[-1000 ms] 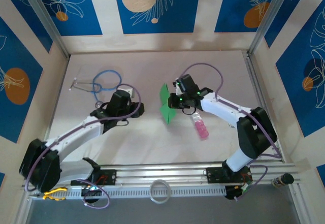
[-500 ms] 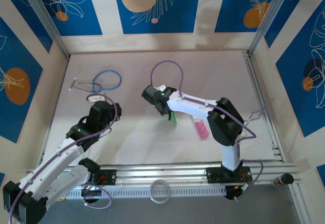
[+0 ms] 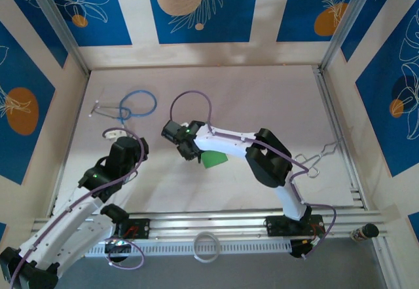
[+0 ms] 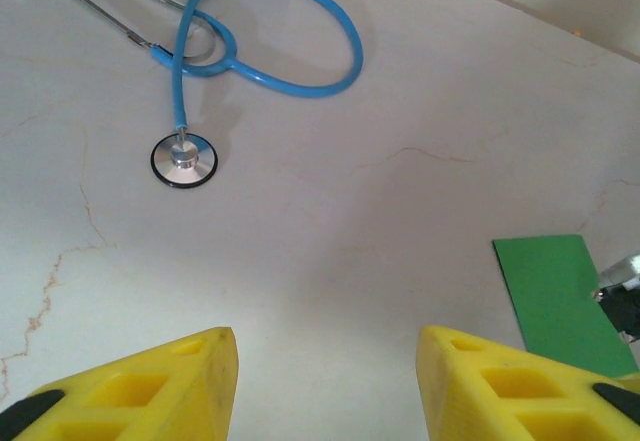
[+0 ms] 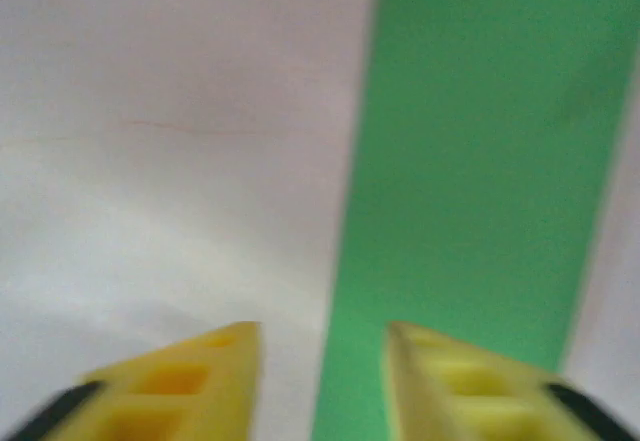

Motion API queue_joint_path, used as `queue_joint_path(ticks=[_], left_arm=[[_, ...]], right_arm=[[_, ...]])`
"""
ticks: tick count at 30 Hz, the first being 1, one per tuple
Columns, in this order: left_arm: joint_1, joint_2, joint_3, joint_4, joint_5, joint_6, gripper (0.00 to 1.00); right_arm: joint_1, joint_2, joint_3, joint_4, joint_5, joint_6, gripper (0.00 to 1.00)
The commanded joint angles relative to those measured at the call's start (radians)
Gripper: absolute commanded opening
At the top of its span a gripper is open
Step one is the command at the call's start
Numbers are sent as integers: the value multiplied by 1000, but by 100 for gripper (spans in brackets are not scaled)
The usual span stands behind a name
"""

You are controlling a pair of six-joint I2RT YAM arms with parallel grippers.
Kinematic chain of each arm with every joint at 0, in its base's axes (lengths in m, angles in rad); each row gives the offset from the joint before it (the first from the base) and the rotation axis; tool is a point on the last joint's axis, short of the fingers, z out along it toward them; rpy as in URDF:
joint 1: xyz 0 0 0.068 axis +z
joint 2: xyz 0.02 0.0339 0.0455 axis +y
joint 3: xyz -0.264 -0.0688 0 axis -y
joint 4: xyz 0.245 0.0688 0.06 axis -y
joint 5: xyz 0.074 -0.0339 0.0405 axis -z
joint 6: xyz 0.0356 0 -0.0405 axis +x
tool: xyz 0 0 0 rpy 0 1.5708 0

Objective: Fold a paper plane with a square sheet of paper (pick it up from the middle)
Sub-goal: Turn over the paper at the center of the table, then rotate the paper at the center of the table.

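Risk: right pincer point(image 5: 322, 333), parted and empty, may skid the folded green paper point(image 5: 480, 161) across the counter point(image 4: 350, 211); left pincer point(image 4: 327, 346) gapes wide.

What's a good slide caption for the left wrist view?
Open left fingers above the table, blue stethoscope ahead, green paper at right.

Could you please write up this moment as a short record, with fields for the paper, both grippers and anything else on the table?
paper: green sheet of paper, folded to a narrow strip, lying flat on the table
right gripper: open, low over one long edge of the strip, holding nothing
left gripper: open, empty, apart from the paper
other item: blue-tubed stethoscope, on the far left of the table, away from both grippers
plane: not yet formed
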Motion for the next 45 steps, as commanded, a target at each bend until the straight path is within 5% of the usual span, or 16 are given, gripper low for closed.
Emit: queue_joint_path(ticks=[1, 5, 10, 14, 28, 45], left_arm=[[13, 8, -1, -5, 10, -12, 51], [16, 61, 6, 41, 99, 18, 52], [19, 223, 19, 155, 308, 49, 52], [18, 373, 45, 258, 487, 64, 51], [18, 608, 117, 340, 700, 55, 49], [18, 761, 153, 369, 797, -30, 45]], right_arm=[[-41, -139, -70, 134, -267, 35, 51], [-176, -309, -288, 306, -428, 144, 50], [-449, -434, -611, 598, -762, 275, 24], [-541, -433, -679, 631, -822, 265, 13], [-491, -232, -554, 477, -735, 216, 7], [-376, -278, -656, 622, -806, 643, 7]])
